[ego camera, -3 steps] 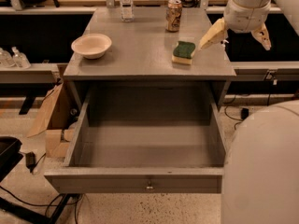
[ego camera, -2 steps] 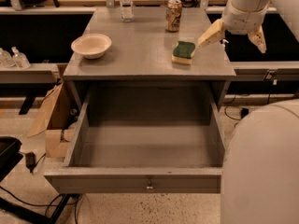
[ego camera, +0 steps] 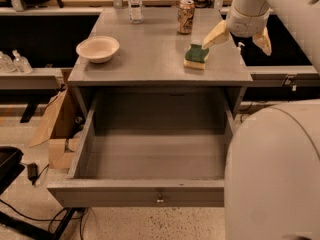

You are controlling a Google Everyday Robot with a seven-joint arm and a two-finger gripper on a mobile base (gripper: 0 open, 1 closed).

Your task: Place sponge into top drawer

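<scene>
The sponge (ego camera: 196,56), dark green on top of pale yellow foam, lies on the grey cabinet top (ego camera: 150,59) near its right edge. The top drawer (ego camera: 150,194) is pulled out wide below, its inside bare, with a small metal knob (ego camera: 160,200) on the front panel. My gripper (ego camera: 240,38) hangs at the upper right, just right of and above the sponge. It is open and empty, with one tan finger (ego camera: 216,35) close above the sponge and the other finger (ego camera: 263,40) off past the cabinet's right edge.
A white bowl (ego camera: 98,48) sits at the left of the cabinet top. A soda can (ego camera: 186,16) and a clear bottle (ego camera: 134,4) stand at the back. Cardboard (ego camera: 55,129) leans beside the cabinet's left side. The robot's white body (ego camera: 275,174) fills the lower right.
The gripper has turned a little, and it still stands wide open. The sponge has not moved.
</scene>
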